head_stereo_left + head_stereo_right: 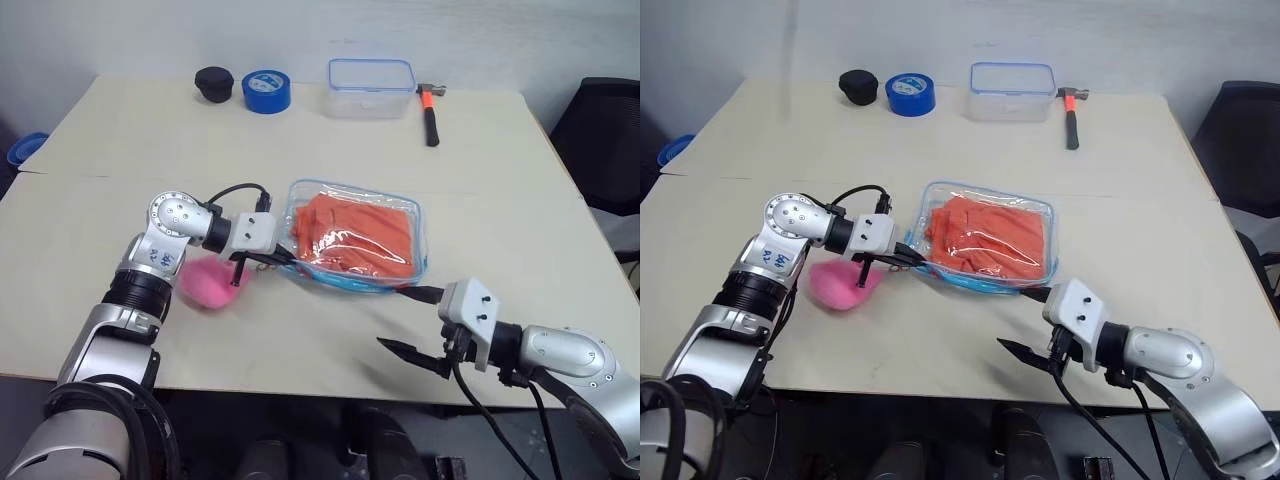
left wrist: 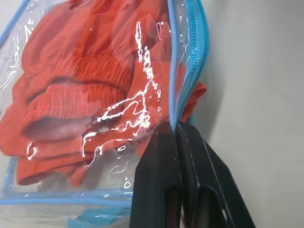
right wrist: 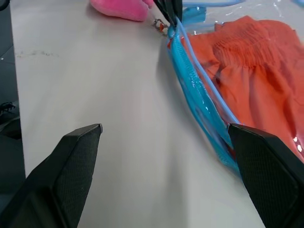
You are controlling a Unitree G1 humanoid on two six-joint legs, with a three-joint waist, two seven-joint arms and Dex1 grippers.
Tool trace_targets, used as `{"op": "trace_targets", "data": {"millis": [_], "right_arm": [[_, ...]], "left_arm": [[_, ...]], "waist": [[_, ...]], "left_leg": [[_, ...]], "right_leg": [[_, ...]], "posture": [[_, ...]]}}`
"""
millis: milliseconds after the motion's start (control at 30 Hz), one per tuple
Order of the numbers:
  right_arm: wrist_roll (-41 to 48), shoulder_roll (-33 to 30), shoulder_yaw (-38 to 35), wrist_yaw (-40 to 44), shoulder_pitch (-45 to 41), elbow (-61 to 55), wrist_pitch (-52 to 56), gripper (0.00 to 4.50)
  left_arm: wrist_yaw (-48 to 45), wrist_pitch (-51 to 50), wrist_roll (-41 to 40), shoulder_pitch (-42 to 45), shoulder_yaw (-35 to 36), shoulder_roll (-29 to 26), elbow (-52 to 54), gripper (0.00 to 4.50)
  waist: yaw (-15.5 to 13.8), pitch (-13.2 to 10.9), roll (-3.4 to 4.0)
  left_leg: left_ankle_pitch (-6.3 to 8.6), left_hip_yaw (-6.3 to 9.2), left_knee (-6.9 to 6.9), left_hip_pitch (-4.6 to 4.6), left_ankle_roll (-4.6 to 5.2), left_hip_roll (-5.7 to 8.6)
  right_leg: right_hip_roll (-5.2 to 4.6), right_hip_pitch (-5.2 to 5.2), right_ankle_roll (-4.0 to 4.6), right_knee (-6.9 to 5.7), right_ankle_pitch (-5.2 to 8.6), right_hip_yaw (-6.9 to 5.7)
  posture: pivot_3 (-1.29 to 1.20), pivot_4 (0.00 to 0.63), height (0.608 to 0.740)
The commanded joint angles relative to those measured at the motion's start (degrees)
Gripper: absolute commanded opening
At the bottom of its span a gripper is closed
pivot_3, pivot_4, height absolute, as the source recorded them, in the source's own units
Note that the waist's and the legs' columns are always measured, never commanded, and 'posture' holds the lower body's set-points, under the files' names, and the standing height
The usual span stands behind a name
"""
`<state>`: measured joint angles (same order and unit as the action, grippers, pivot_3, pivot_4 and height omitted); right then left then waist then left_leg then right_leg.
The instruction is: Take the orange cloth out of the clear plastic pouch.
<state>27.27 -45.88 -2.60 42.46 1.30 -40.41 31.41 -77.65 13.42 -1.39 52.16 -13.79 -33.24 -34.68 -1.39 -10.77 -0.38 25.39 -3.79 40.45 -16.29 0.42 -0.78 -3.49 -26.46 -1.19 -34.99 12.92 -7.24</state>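
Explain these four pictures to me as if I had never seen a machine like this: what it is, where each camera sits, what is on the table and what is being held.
This is a humanoid robot with two arms, each ending in a gripper of two black fingers. Two pictures come from cameras in its head, looking down over the arms. The other two come from cameras on its wrists, looking along the fingers.

On the table lies a clear plastic pouch with blue zipper edging, an orange cloth still inside it, and a pink plush beside it. At the far edge are a black round object, a roll of blue tape, a clear box and a hammer.

The left gripper is shut on the pouch's zipper edge. The right gripper is open, holding nothing, near the pouch's front edge.
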Motion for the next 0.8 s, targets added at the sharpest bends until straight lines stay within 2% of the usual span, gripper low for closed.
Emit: {"op": "trace_targets", "data": {"millis": [33, 133, 300, 433, 633, 733, 800], "right_arm": [[0.3, 0.7, -0.1, -0.5, -2.4, -1.8, -0.2, 4.23], [-1.9, 1.9, 2.9, -1.4, -6.6, 0.3, -0.4, 3.47], [-7.6, 5.4, 9.2, -3.2, -15.1, 5.9, -1.5, 1.64], [-15.6, 9.1, 13.6, -7.3, -21.6, 13.4, -3.3, 0.23], [-20.7, 9.7, 15.7, -7.7, -22.4, 17.7, -4.7, 0.23], [-22.1, 10.8, 14.9, -9.2, -22.1, 19.4, -4.5, 0.80], [-22.9, 11.1, 14.8, -9.2, -21.9, 19.9, -4.8, 1.46]], "left_arm": [[1.0, -13.7, -8.1, 3.9, 5.6, 2.7, 2.4, 0.00], [3.5, -21.0, -10.7, 5.7, 8.3, 4.4, 3.7, 0.00], [4.9, -23.8, -10.8, 4.4, 8.2, 5.1, 7.6, 0.00], [5.8, -23.9, -10.4, 2.3, 7.6, 5.3, 10.6, 0.00], [6.8, -24.8, -10.4, 0.2, 7.2, 5.5, 13.9, 0.00], [7.3, -25.2, -10.5, -0.5, 7.0, 5.6, 15.0, 0.00], [7.4, -25.5, -10.6, -0.8, 7.0, 5.6, 15.6, 0.00]], "waist": [[0.0, 0.0, 0.00], [0.0, 0.0, -0.01], [0.2, 0.0, 0.00], [0.6, 0.0, 0.00], [0.1, 0.0, 0.00], [0.2, 0.0, 0.00], [0.2, 0.0, 0.00]], "left_leg": [[0.00, 0.00, 0.01, -0.01, 0.00, 0.01], [0.00, 0.04, 0.31, -0.20, 0.01, 0.00], [0.02, 0.08, 0.42, -0.24, 0.03, 0.00], [0.02, 0.08, 0.47, -0.25, 0.02, -0.04], [0.02, 0.14, 0.58, -0.51, 0.02, -0.04], [0.02, 0.21, 0.63, -0.62, 0.02, -0.05], [0.02, 0.21, 0.63, -0.71, 0.02, -0.05]], "right_leg": [[0.00, 0.00, 0.00, 0.00, 0.00, 0.00], [0.00, -0.01, -0.02, -0.02, -0.01, -0.15], [-0.02, -0.02, -0.02, -0.06, -0.01, -0.15], [-0.05, -0.03, -0.01, -0.10, -0.01, -0.14], [-0.09, -0.16, -0.01, -0.07, -0.01, -0.29], [-0.10, -0.17, -0.02, -0.05, -0.02, -0.36], [-0.09, -0.17, -0.02, -0.06, -0.02, -0.35]], "posture": [[0.00, 0.150, 0.740], [0.00, 0.150, 0.740], [0.00, 0.150, 0.740], [0.00, 0.150, 0.740], [0.00, 0.150, 0.740], [0.00, 0.150, 0.740], [0.00, 0.150, 0.740]]}}
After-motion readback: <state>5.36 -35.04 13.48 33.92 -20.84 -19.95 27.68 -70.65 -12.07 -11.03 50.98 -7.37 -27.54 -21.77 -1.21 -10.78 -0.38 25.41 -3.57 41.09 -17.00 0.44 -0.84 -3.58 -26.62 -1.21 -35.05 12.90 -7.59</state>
